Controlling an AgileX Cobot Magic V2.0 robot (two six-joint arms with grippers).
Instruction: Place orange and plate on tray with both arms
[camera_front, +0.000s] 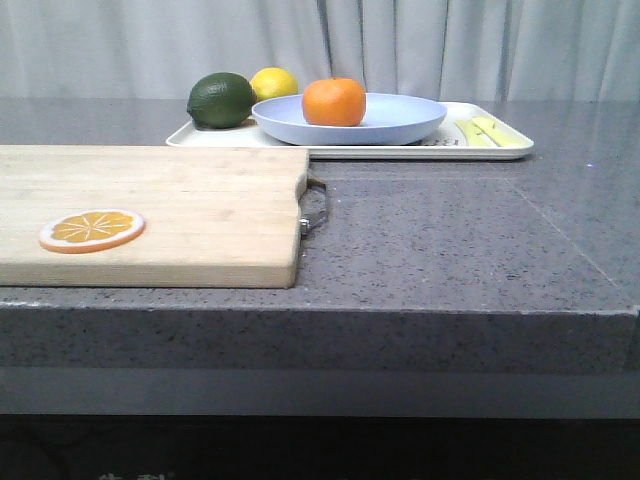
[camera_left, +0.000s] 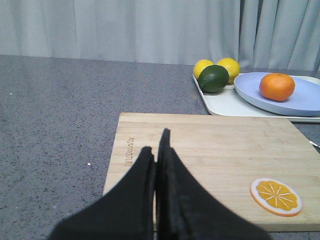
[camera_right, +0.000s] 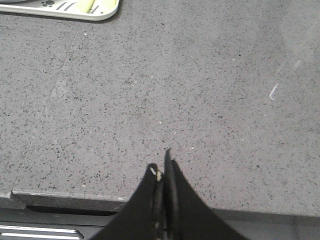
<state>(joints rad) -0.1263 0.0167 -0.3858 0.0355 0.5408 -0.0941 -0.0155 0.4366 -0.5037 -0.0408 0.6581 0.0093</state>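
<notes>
The orange (camera_front: 334, 102) sits on the pale lavender-blue plate (camera_front: 400, 125), and the plate rests on the cream-white tray (camera_front: 500, 150) at the back of the table. In the left wrist view the orange (camera_left: 277, 86), plate (camera_left: 305, 102) and tray (camera_left: 225, 102) lie far ahead. My left gripper (camera_left: 156, 150) is shut and empty, above the near edge of the wooden cutting board (camera_left: 215, 145). My right gripper (camera_right: 162, 167) is shut and empty over the table's front edge; only a tray corner (camera_right: 102, 12) shows there. Neither gripper shows in the front view.
A dark green lime (camera_front: 221, 100) and a yellow lemon (camera_front: 275, 82) lie on the tray's left end. An orange slice disc (camera_front: 92, 230) lies on the cutting board (camera_front: 180, 215), which has a metal handle (camera_front: 316, 208). Yellow-green pieces (camera_front: 492, 131) lie at the tray's right end.
</notes>
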